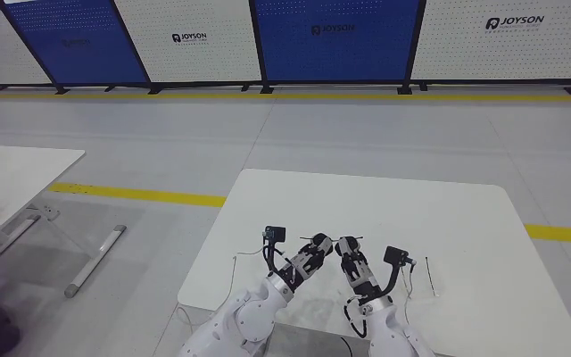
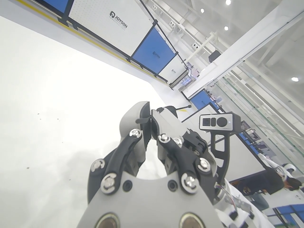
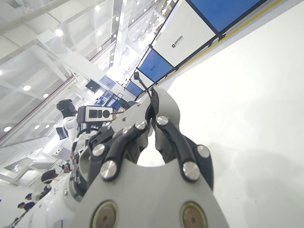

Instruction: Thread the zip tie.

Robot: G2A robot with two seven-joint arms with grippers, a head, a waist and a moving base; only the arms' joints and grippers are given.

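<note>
zip tie (image 3: pixel 137 75) pinched by both left pincer (image 2: pixel 151 116) and right pincer (image 3: pixel 151 103) above white table (image 1: pixel 446 214), pegboard panels (image 1: pixel 339 53) behind.

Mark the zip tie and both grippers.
zip tie (image 3: pixel 136 75): right wrist view, on its head.
left gripper (image 2: pixel 150 113): left wrist view, between fingertips.
right gripper (image 3: pixel 151 98): right wrist view, between fingertips.

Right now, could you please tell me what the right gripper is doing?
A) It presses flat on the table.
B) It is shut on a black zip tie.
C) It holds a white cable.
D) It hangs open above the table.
B: in the right wrist view the right gripper is shut on a black zip tie, whose head end sticks out beyond it.
</note>
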